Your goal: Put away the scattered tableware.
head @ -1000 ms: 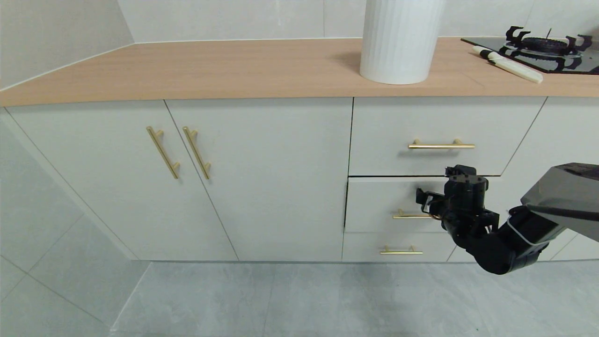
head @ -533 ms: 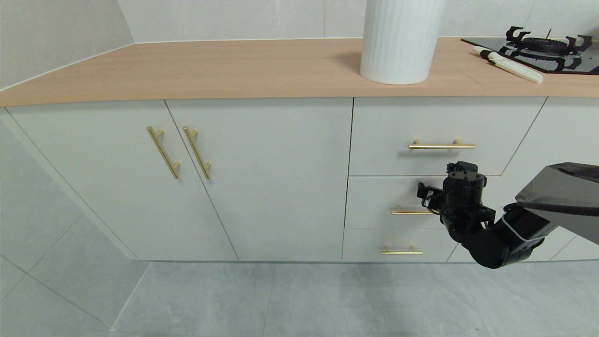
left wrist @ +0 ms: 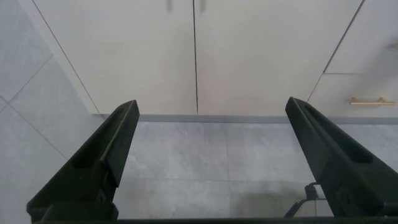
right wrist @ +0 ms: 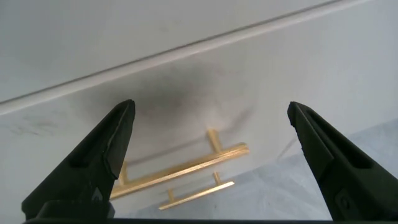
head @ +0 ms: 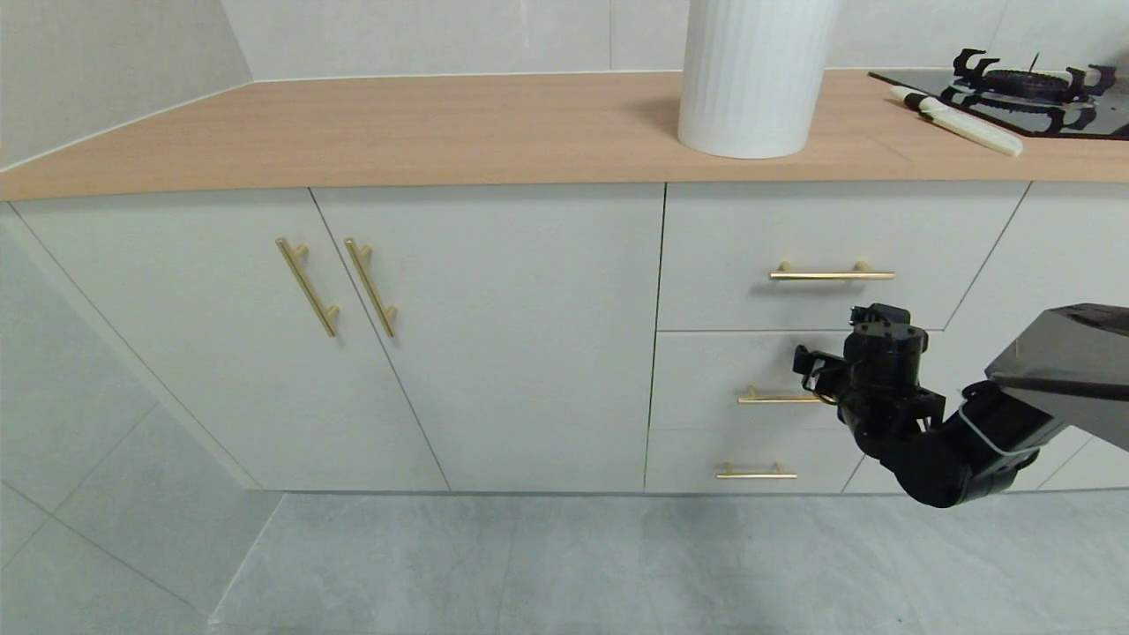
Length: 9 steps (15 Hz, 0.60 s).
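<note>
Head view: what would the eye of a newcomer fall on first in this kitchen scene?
First the black right gripper, open, close to the gold handle of the middle drawer on the right of the cabinet. Next the tall white ribbed container standing on the wooden countertop above the drawers, and a white knife lying at the edge of the gas stove at the far right.

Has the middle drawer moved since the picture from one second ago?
Yes. The middle drawer has slid inward, toward the cabinet. It is now flush under the top drawer, and the dark gap between them is gone.
</note>
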Motion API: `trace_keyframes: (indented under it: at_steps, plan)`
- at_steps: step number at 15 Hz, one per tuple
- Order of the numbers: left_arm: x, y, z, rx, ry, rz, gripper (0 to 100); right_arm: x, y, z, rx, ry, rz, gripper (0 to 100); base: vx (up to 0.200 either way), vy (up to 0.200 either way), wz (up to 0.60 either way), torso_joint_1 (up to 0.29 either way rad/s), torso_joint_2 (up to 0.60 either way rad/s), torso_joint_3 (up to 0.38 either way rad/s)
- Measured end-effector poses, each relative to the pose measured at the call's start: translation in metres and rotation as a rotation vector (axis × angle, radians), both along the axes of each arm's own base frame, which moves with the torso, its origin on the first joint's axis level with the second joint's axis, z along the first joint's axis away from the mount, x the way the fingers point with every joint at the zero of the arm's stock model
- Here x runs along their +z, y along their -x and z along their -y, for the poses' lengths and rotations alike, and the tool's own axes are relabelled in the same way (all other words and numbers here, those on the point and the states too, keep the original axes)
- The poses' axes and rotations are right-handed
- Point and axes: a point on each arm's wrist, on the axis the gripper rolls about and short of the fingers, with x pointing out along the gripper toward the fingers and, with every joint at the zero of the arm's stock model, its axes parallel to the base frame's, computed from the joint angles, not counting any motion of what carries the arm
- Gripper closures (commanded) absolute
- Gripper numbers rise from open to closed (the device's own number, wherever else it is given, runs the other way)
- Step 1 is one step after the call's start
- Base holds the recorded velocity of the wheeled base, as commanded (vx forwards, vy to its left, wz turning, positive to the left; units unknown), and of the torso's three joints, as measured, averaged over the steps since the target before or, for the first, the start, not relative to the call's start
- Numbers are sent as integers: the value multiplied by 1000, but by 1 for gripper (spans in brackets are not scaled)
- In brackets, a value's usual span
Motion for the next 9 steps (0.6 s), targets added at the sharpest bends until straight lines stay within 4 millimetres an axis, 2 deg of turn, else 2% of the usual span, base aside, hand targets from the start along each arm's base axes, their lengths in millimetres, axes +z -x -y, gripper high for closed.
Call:
trace_keyframes:
  at_steps: [2,4,7,9]
  plan:
    - [0,0,0,0,0,0,0,16,16,0,26,0,-4,0,0,0,0,0,0,0]
    - [0,0,0,0,0,0,0,43,45,1,62,-3,0,0,0,0,0,0,0,0]
    - [0,0,0,0,0,0,0,90,98,10,90,-9,48,0,0,0,0,0,0,0]
    - [0,0,0,0,0,0,0,123,145,23,94,2,105,0,0,0,0,0,0,0]
